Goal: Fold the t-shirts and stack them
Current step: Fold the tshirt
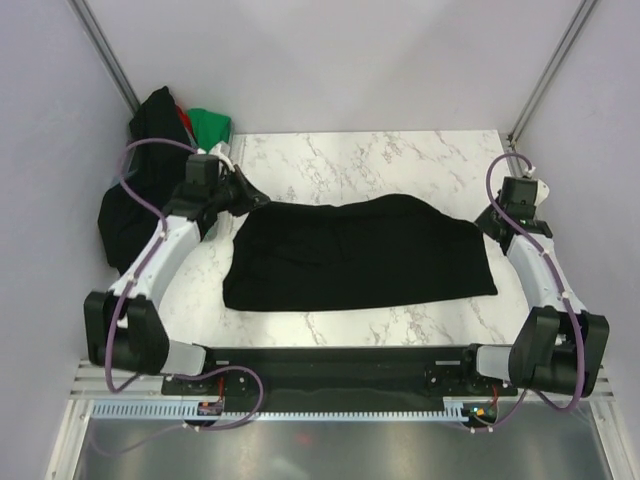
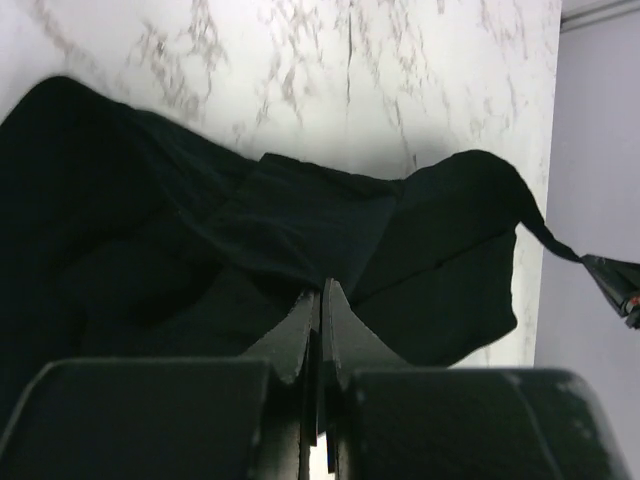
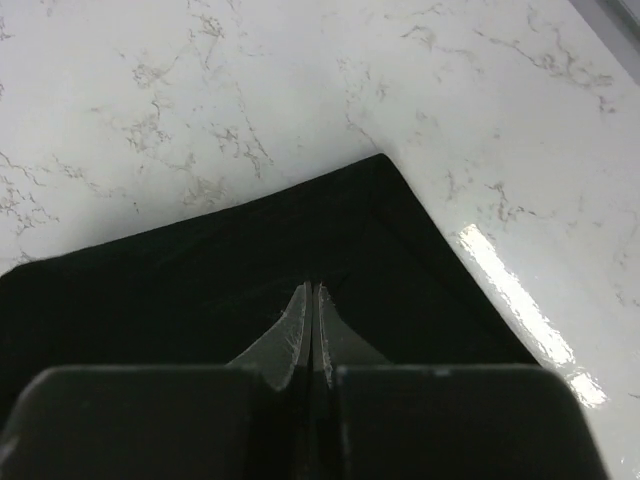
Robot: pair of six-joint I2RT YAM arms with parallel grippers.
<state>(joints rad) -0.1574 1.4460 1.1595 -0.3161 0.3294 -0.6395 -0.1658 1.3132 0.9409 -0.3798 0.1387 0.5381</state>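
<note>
Black on white marble: looking at one t-shirt (image 1: 360,255) lying spread wide across the middle of the counter (image 1: 380,160), near hem running fairly straight, far edge bulging. Being pinched at its far left corner by the left claw (image 1: 243,193), clenched tight on the cloth, with the fabric there rising off the counter in loose folds. Being gripped at its right edge by the right claw (image 1: 490,224), likewise clamped on the fabric, fingertips pressing together just inside a flat corner. Lying heaped at the counter's far left corner and draping past its left edge: more black shirts (image 1: 135,200), with a green one (image 1: 212,125) and a sliver of a red one (image 1: 184,118) showing at the far side.
</note>
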